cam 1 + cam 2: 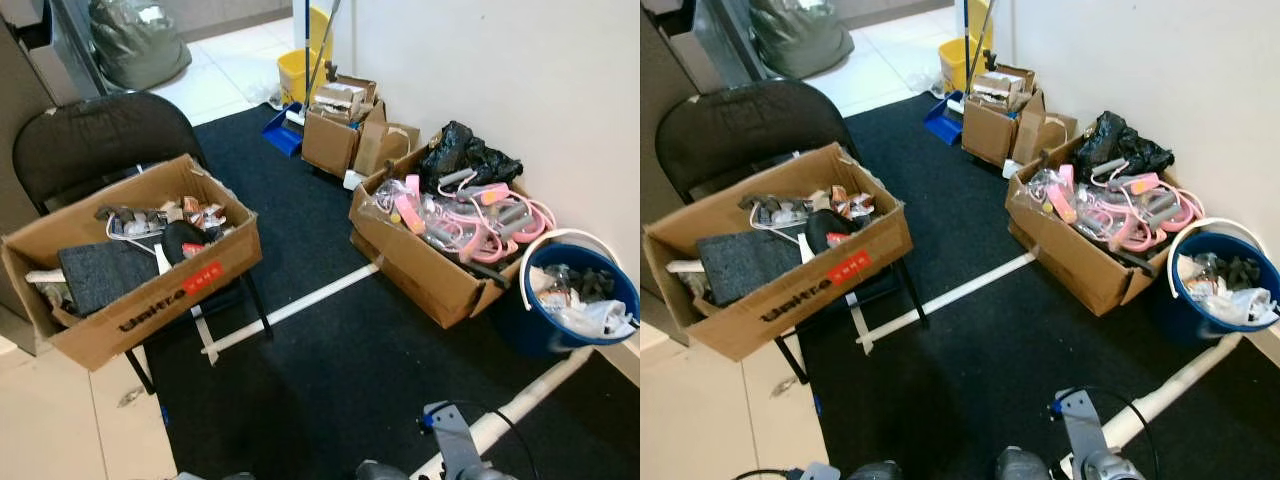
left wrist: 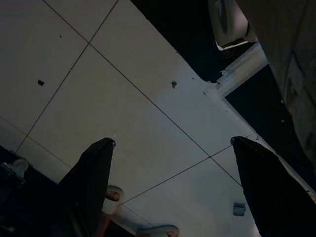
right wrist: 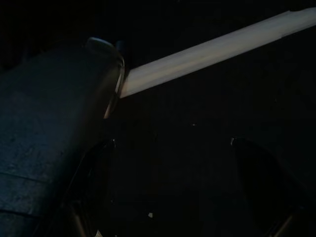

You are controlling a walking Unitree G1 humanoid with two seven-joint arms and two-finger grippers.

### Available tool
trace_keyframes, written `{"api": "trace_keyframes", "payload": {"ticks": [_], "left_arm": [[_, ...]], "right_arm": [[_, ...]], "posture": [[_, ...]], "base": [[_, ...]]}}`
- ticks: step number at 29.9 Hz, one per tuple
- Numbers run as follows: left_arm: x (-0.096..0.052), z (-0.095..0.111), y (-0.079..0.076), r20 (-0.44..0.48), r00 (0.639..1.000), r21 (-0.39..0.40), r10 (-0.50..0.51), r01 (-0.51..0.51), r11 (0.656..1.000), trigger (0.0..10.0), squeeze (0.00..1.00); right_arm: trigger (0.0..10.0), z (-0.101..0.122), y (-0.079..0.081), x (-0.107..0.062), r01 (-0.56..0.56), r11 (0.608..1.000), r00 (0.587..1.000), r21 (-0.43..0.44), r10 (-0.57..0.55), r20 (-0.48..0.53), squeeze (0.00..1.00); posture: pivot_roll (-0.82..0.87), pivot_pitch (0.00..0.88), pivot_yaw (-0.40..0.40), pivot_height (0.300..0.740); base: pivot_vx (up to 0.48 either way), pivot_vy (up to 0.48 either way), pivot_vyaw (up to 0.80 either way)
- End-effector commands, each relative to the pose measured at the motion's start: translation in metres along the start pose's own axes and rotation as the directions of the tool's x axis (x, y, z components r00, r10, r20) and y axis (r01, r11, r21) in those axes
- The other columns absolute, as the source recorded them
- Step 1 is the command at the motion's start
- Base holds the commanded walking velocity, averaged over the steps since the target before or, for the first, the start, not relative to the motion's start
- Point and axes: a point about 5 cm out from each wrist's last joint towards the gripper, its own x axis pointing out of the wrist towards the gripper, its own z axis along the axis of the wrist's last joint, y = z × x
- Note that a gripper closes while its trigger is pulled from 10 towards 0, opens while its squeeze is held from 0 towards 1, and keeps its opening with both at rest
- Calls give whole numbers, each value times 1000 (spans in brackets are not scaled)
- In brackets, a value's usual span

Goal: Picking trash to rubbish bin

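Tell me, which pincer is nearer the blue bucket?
Right. The right pincer hangs over the dark carpet on the blue bucket's side; the left pincer hangs over pale floor tiles, farther away.

We note a silver-grey right arm [image 1: 1085,440] with a blue fitting near its upper end and a thin black cable [image 1: 1137,420] looping beside it. The left gripper [image 2: 173,187] has two long, black, tapering fingers [image 2: 91,182] with rounded tips.

A round blue plastic bucket [image 1: 545,325] with a white hoop handle stands upright on the black carpet against the wall, holding crumpled white and dark trash [image 1: 585,300], just beside a cardboard box.
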Motion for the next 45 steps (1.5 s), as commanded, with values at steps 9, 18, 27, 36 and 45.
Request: {"api": "trace_keyframes", "payload": {"ticks": [9,18,27,36,45], "left_arm": [[1,15,-9,56,998,-5,-30,30,1000,10000,0],[1,18,-14,73,995,-15,-71,72,997,10000,0],[1,22,-16,79,994,-12,-74,75,997,10000,0],[1,25,-15,85,993,-18,-79,81,997,10000,0],[1,25,-15,87,993,-22,-83,85,996,10000,0]], "right_arm": [[10000,-7,5,1,-10,1000,1000,12,10,-19,0],[10000,-8,4,0,-17,999,999,-33,15,-39,0],[10000,-7,4,0,-12,999,999,-37,11,-39,0],[10000,-4,5,1,-11,999,999,-40,10,-37,0],[10000,-2,6,1,-12,999,999,-38,11,-35,0]], "posture": [[48,67,-20,740],[48,58,-24,740],[48,44,-24,740],[50,41,-20,740],[49,43,-18,740]], "base": [[0,0,0],[0,0,-262],[0,0,-788],[0,0,-788],[0,0,-788]]}}
